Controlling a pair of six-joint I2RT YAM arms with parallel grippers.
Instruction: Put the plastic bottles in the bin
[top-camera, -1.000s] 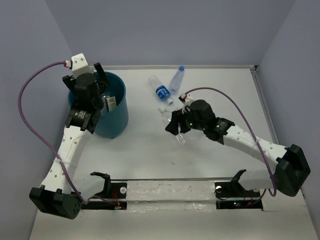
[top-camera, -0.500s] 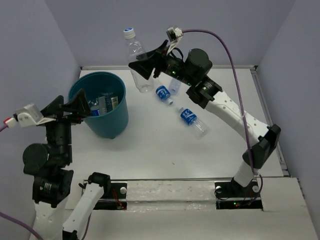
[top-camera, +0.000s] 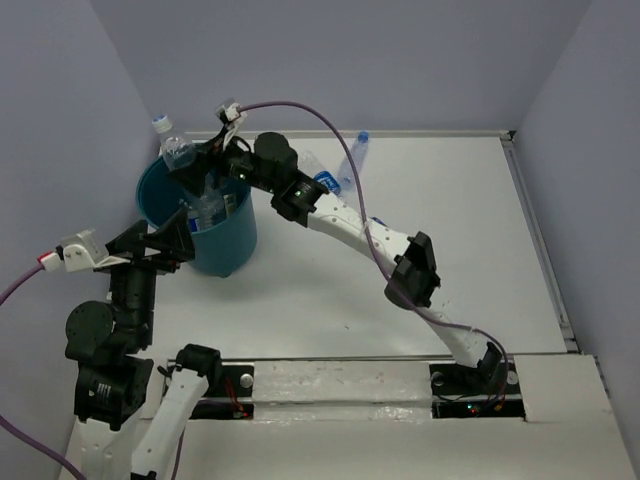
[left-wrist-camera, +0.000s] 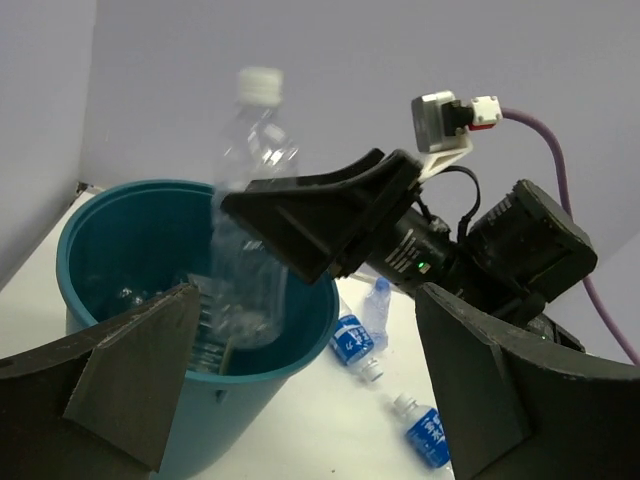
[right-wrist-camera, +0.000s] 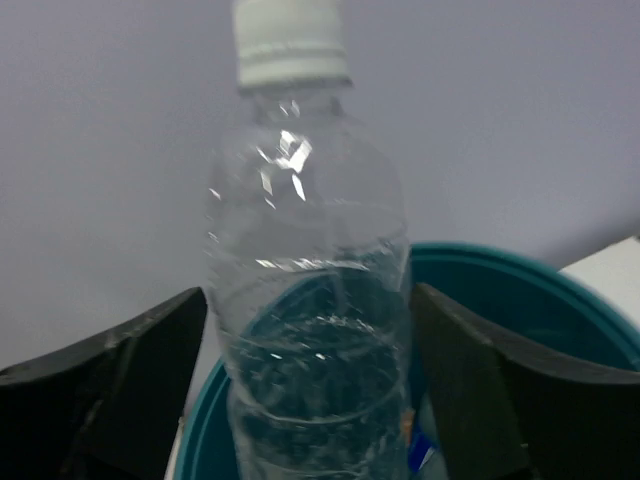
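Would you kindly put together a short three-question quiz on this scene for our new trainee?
1. True or false: the right end effector holds a white-capped bottle upright over the bin.
2. The left end effector is: A) open and empty, B) shut on a bottle, C) down inside the bin.
3. In the left wrist view, how many loose bottles lie on the table?

Key: 1 true; 2 A; 3 three.
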